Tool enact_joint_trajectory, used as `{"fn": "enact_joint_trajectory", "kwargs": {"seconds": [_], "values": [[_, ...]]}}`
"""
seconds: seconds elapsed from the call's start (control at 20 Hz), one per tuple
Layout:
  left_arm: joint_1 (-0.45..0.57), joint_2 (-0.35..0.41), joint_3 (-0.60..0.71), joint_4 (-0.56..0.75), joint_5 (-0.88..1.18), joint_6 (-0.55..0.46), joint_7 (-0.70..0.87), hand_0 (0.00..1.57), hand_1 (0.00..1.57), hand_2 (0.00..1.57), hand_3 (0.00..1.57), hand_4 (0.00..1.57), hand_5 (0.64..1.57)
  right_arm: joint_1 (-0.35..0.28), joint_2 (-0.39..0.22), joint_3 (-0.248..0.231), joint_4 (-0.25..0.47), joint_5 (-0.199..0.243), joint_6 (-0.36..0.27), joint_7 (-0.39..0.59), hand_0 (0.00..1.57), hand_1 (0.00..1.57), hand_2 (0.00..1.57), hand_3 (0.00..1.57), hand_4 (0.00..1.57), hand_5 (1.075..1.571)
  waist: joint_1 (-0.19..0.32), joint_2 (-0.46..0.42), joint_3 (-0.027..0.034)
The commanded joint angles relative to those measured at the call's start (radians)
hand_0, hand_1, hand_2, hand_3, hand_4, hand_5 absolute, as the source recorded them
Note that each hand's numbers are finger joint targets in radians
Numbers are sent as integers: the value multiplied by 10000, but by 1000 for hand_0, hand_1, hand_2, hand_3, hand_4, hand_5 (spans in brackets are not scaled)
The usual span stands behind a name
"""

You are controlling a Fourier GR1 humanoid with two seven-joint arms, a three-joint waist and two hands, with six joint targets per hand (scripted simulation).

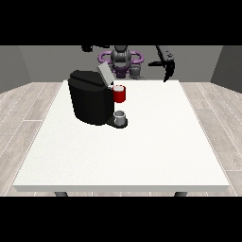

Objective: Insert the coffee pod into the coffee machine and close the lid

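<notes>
Standing at the far left of the white table point(142, 156), the black coffee machine point(90, 101) is holding its lid point(104, 74) raised. No separate pod is showing. Both hands point(168, 71), point(87, 47) are hovering; finger posture cannot be told. Closing well means pressing the lid squarely downward.

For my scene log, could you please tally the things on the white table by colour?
Black: 1, the coffee machine with its grey lid raised
Red: 1, the pod holder on the machine's front
Grey: 1, the cup on the machine's base
Total: 3, all on the table
</notes>
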Motion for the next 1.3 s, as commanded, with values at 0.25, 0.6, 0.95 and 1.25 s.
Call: {"fn": "enact_joint_trajectory", "kwargs": {"seconds": [0.25, 0.6, 0.95, 1.25], "values": [[497, 9, -463, -1555, 497, -543, -616, 0, 0, 0, 0, 129, 1571, -438, 78, 751, -1878, 847, -1721, 911, 0, 0, 0, 0, 444, 1571, 858, 1734, 8], [554, -590, -1104, -2971, 955, -890, -13, 0, 0, 0, 0, 181, 1571, -2173, -55, -375, -694, 1289, -2160, 1112, 0, 0, 0, 0, 283, 1571, 1888, 2528, 11], [567, -571, -1546, -3923, 864, -439, -189, 0, 0, 0, 0, 233, 1571, -3477, -63, -680, 188, 1585, -2565, 1246, 0, 0, 0, 0, 344, 1571, 1970, 3243, 11], [787, -370, -1434, -3632, 828, -208, -1087, 0, 0, 0, 0, 357, 1571, -4608, -178, -1440, 1051, 1283, -2556, 1373, 0, 0, 0, 0, 414, 1571, 1782, 3893, 7]]}}
